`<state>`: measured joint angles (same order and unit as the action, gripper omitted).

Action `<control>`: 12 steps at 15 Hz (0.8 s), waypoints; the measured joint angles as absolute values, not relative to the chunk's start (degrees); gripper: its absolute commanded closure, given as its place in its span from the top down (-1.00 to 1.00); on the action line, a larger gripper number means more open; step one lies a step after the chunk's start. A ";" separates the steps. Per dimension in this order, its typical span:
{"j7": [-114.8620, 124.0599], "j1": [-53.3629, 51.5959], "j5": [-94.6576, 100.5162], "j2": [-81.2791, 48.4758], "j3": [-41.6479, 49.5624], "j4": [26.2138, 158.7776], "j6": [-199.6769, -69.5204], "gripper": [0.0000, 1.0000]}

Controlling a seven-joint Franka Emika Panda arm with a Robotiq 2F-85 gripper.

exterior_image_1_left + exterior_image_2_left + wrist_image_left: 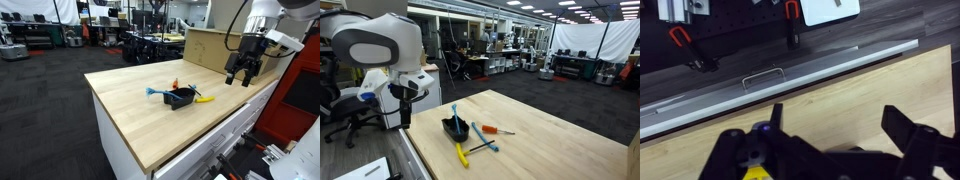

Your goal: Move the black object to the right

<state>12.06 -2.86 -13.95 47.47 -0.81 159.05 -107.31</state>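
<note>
The black object, a small low-walled black tray [181,98], sits on the light wooden table [140,115] near its front right part; in an exterior view it shows near the table's near edge [454,128]. A blue-handled tool rests in it and a thin yellow stick [203,99] lies beside it. My gripper [241,72] hangs open and empty above the table's far right edge, well apart from the tray; it also shows in an exterior view [407,105]. In the wrist view the open fingers [835,125] frame mostly bare wood; the tray shows partly at the bottom, between them.
A cardboard box [205,48] stands at the table's back right, close to my gripper. An orange-handled tool [492,130] and a blue tool [482,140] lie by the tray. White drawers [200,150] sit below the tabletop. In the wrist view a drawer front with a handle [763,76] shows beyond the edge.
</note>
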 measured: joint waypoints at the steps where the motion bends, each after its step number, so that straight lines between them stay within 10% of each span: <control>1: 12.06 -2.80 -13.95 47.47 -0.81 159.05 -107.31 1.00; 12: 12.45 -0.21 -10.73 43.84 -1.80 157.63 -115.50 1.00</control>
